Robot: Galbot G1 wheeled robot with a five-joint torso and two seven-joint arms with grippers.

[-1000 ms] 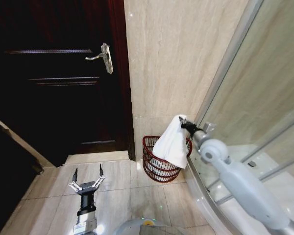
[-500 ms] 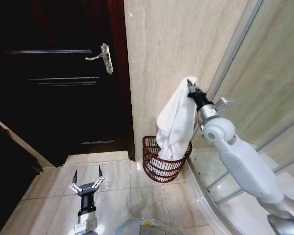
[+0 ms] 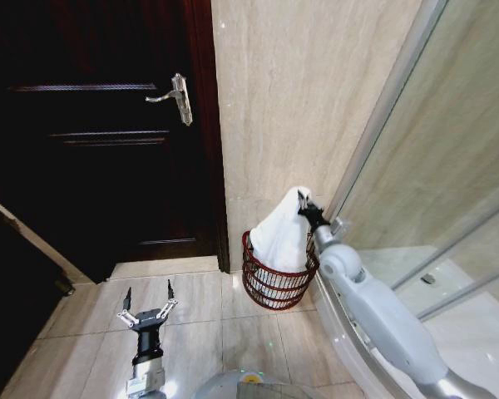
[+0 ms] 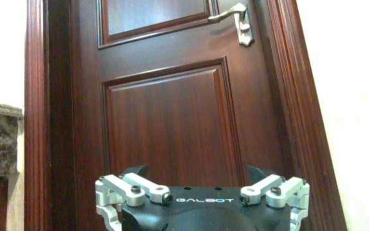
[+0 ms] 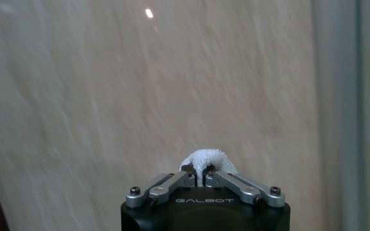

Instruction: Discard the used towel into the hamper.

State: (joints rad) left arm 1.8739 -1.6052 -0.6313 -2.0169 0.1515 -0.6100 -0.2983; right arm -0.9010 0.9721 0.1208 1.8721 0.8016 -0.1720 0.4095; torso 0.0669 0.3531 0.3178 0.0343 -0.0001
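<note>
Over the hamper (image 3: 270, 283), right gripper (image 3: 303, 204) lowered, fingers pinching towel (image 3: 279, 237) (left gripper (image 3: 148, 299) spread)

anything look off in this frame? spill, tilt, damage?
Nothing stands out. The hamper stands upright by the wall. The towel hangs into it, pinched at its top by the right gripper. The left gripper is open, low over the floor.

Our right gripper (image 3: 303, 202) is pinched closed, arm extended forward; our left gripper (image 3: 149, 301) hangs low, fingers spread.
</note>
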